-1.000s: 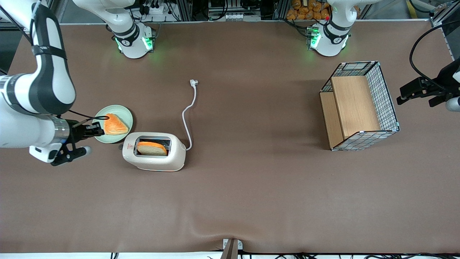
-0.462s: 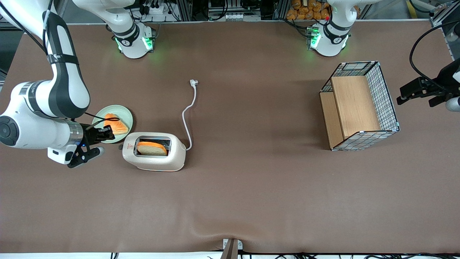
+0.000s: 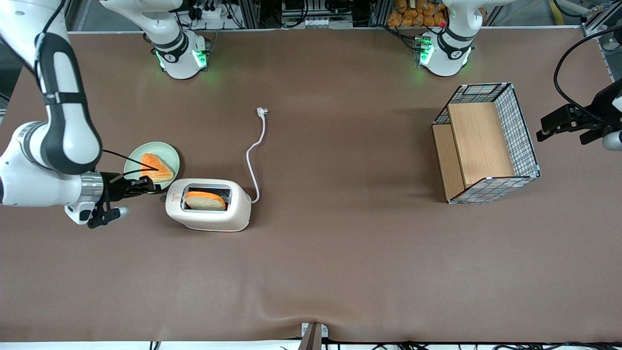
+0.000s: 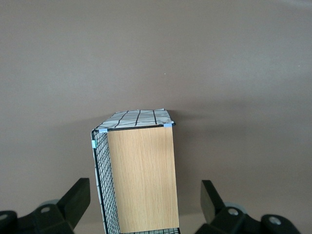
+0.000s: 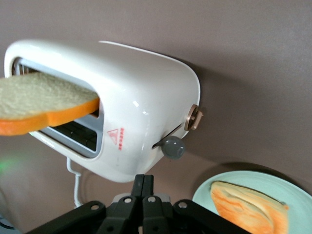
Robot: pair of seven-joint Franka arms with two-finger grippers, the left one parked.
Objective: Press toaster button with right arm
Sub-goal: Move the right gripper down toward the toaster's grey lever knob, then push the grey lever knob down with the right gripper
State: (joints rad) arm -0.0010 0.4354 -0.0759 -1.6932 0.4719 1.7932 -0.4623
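Toaster (image 3: 209, 204) at lower left of frame on brown worktop (image 3: 340, 253), bread slice (image 3: 205, 200) standing proud in slot. Button (image 5: 173, 147), grey rounded knob, at top of its slit on narrow end; judged not yet pressed. Claw (image 3: 148, 184) of right arm (image 3: 53, 160) level with that end, just short of it, fingers (image 5: 142, 187) together, nothing held. Remaining: close gap, push knob down. Toaster shell glossy white, rounded; worktop matte. Pale green plate (image 3: 167, 153) with toast just beside.
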